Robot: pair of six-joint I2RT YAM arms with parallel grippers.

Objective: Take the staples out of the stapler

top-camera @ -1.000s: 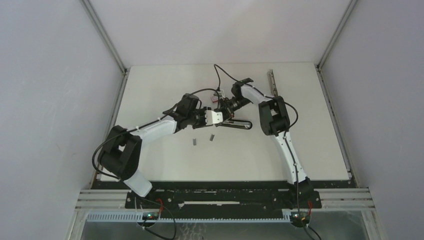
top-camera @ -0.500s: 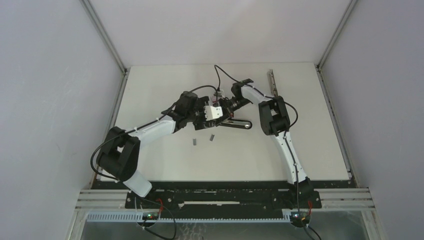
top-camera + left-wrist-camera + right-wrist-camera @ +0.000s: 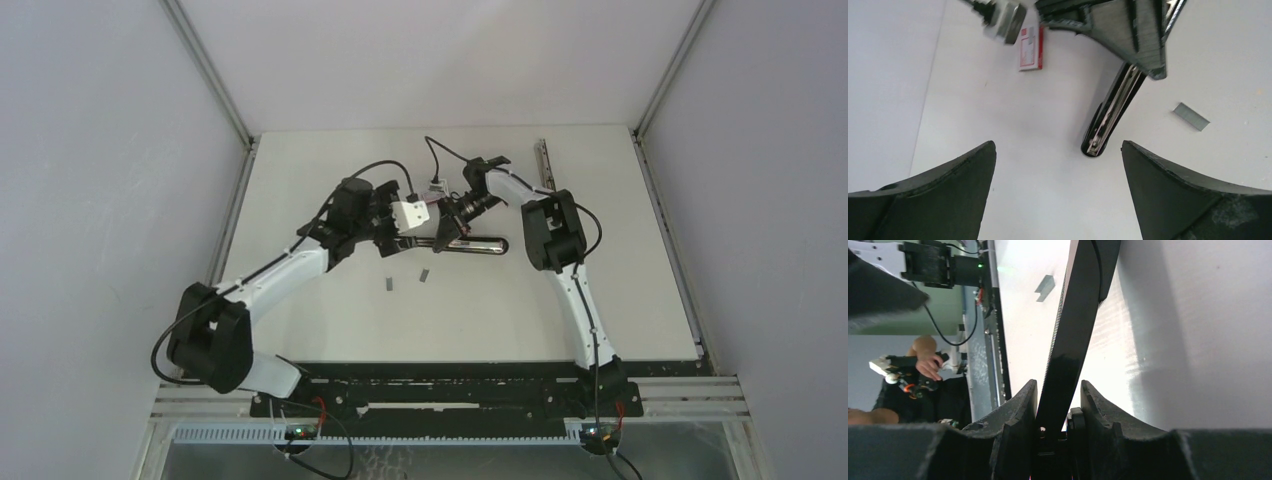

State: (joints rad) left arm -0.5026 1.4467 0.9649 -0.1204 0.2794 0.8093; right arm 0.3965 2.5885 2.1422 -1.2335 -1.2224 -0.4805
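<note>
White walls stand around a flat white worktop. On it lies a long black stapler, and it is opened up. The right gripper is closed tight on the stapler's black top arm and holds it opened out flat in line with the base. The base lies flat on the worktop with its shiny metal groove facing up. The left gripper hangs above the base with its fingers spread very wide. It holds nothing.

The staples are two short grey strips. They lie on the worktop near the stapler, on the side closer to the arms. They are near each other but not touching. A small red-and-white box lies on the far side of the stapler.

There may be more staples in the groove, but it is too small and shiny to tell.

The staples look very light, thin and hard. A strip is many little staples stuck together, so it could snap if it is squeezed hard or bent. It lies flat and is smooth metal, so it could slide away from the fingers. A good place to take hold would be the middle of a strip, pinching its two long sides gently. The stapler is much heavier and stiff, and its top arm swings, so that arm should be held firmly.
</note>
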